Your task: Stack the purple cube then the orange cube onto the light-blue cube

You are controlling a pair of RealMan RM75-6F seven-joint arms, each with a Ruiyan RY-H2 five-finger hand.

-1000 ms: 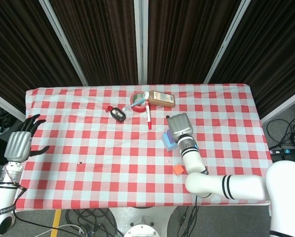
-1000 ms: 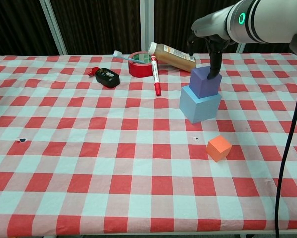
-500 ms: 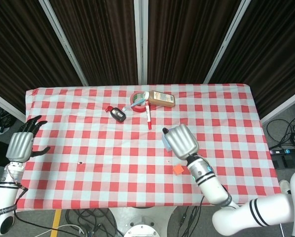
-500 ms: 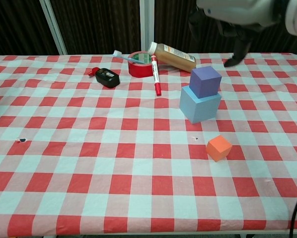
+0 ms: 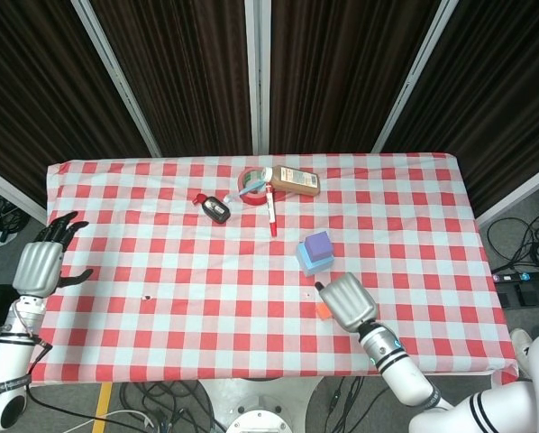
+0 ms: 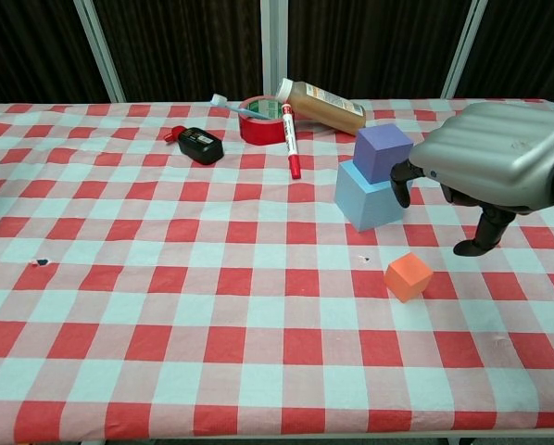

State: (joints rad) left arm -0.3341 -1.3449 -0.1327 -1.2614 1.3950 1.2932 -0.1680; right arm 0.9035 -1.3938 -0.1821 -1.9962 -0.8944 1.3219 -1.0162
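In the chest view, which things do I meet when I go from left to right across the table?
black key fob → red tape roll → red marker → light-blue cube → orange cube → right robot hand

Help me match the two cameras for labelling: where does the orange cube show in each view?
Head view: the orange cube peeks out at lower centre-right, partly hidden by the right hand.
Chest view: it sits in full view at lower right, with the right hand above and to its right.
Shared landmark: the purple cube stacked on the light-blue cube, just beyond it.
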